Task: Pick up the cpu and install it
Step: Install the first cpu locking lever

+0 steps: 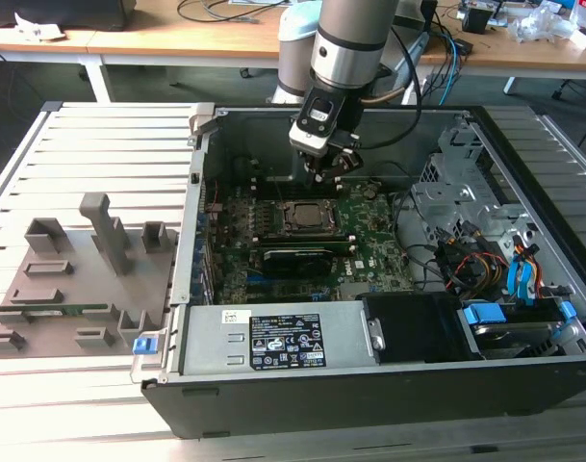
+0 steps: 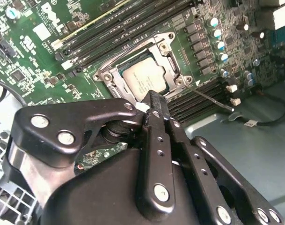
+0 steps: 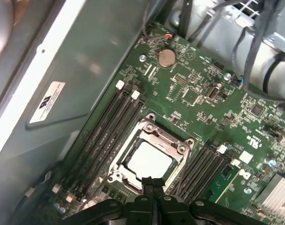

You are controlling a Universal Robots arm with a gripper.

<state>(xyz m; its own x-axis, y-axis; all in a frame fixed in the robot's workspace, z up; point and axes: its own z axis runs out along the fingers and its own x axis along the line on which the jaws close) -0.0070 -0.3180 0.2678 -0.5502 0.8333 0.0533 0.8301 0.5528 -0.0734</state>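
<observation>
Open desktop computer case [image 1: 389, 399] lying on its side, motherboard [image 1: 369, 252] facing up. The cpu [image 1: 302, 216] sits flat inside the square socket frame [image 3: 157, 133], silvery top upward and edges parallel to the frame, as seen in both wrist views [image 2: 143, 79] [image 3: 147, 161]; it appears seated, not carried. The gripper [image 1: 323, 175] hangs directly above the socket, pointing straight down, a pose judged to keep it square to the chip and away from the board's components. Its fingertips [image 3: 151, 183] are pressed together with only a thin seam between them and nothing clamped there; in the second wrist view the tips [image 2: 153, 97] lie over the cpu's rim, though contact cannot be confirmed.

Open room: memory slots [image 3: 112, 119] flank the socket on two sides, low and level with the frame, so the space straight above the chip is free. The case wall [image 3: 72, 70] rises beyond one bank of slots; the drive cage [image 1: 446, 178] and cable bundle [image 1: 480, 260] stand toward the exterior view's right, well apart from the socket. A grey parts fixture [image 1: 81, 274] rests outside the case on the exterior view's left
</observation>
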